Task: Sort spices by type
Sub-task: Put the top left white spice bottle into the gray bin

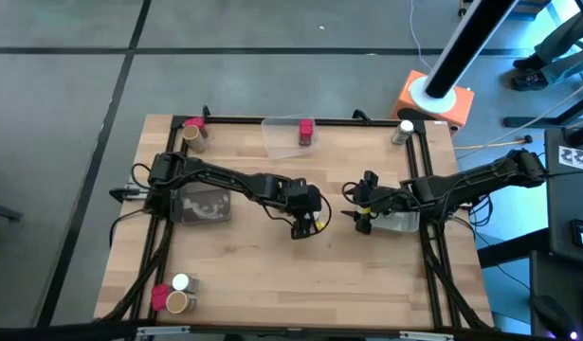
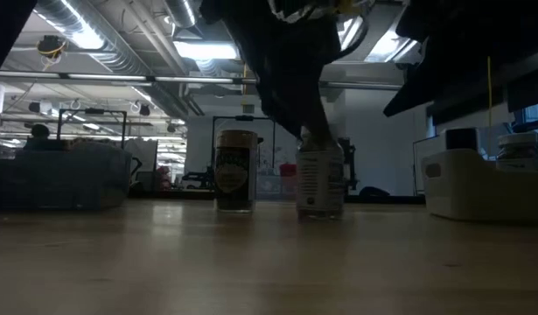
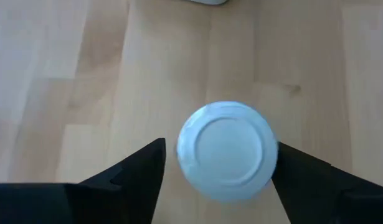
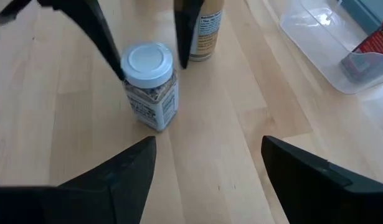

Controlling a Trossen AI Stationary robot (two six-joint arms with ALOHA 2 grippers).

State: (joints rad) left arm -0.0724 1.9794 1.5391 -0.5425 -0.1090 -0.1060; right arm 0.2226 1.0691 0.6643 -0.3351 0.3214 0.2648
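Left gripper (image 1: pixel 306 225) over clear jar (image 3: pixel 227 151) mid-table, fingers released either side.
Jar upright beside tan cylinder (image 4: pixel 203 31); right gripper (image 1: pixel 361 210) waits nearby, fingers apart, empty.

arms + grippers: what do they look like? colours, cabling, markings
Both arms are black, jointed tubes. Left gripper shows yellow on its head; right gripper shows a yellow-green spot. Thin black cables trail from the left arm's base. Up close, the fingers are matte black, flat and wedge-shaped. No readable markings.
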